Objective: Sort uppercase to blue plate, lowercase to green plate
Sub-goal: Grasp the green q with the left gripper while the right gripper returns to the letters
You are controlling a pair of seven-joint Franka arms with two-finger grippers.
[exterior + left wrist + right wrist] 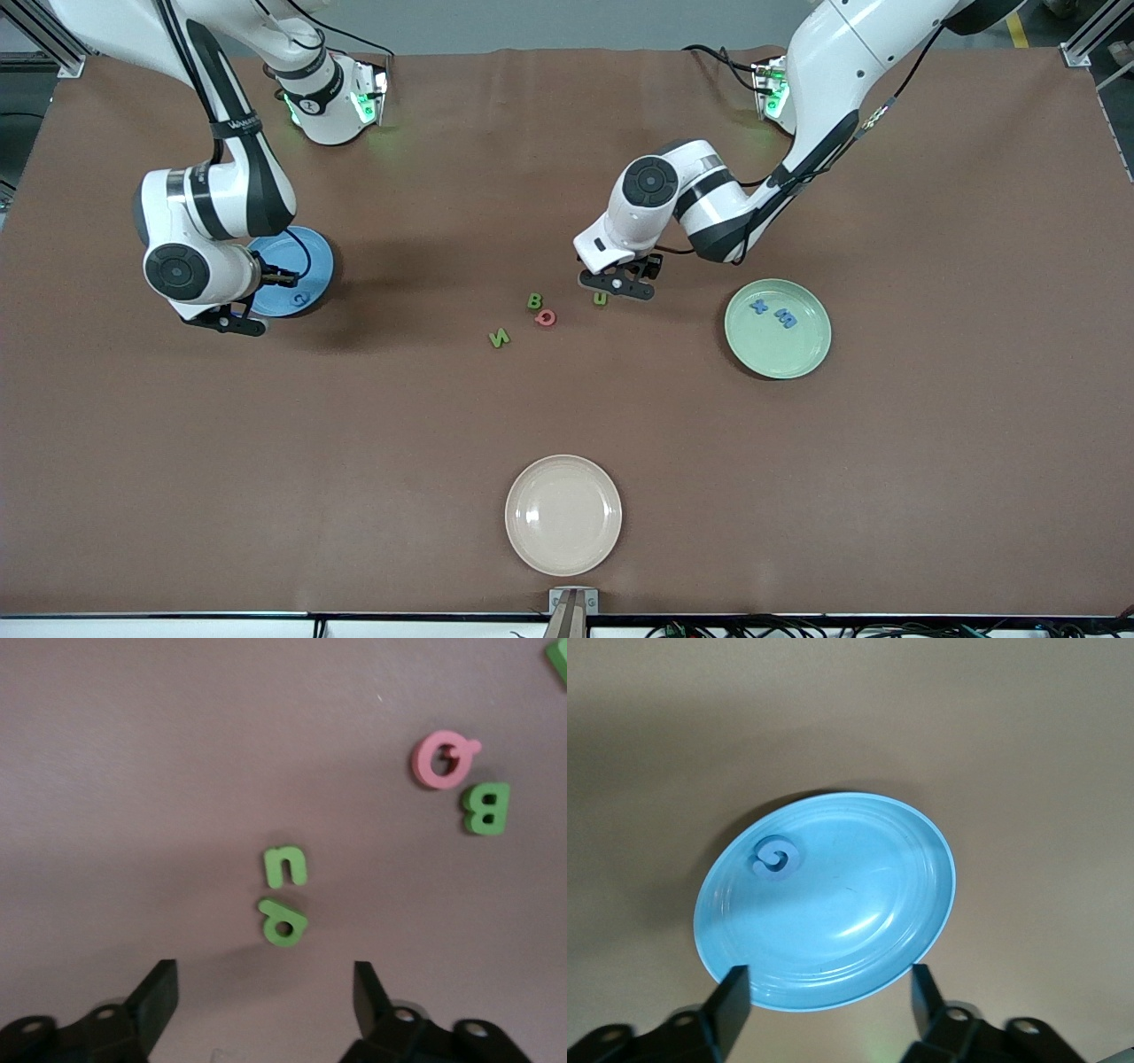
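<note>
— Where are the hands?

— The left hand (266, 992) hangs spread over the green u (285, 865) and p (283, 921). The right hand (829, 997), spread and empty, hangs over the blue plate (859, 930), where the G (774, 857) lies.

— The rest?

— B (534, 301), Q (546, 317) and N (500, 338) lie on the table (930, 461) near the u; the m (785, 318) and cross (759, 307) are in the green plate (780, 359).

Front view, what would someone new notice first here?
Probably the loose foam letters mid-table: green B, pink Q, green N and green u, with the left gripper open over the u. Next, the right gripper, open over the blue plate holding a blue G.
</note>
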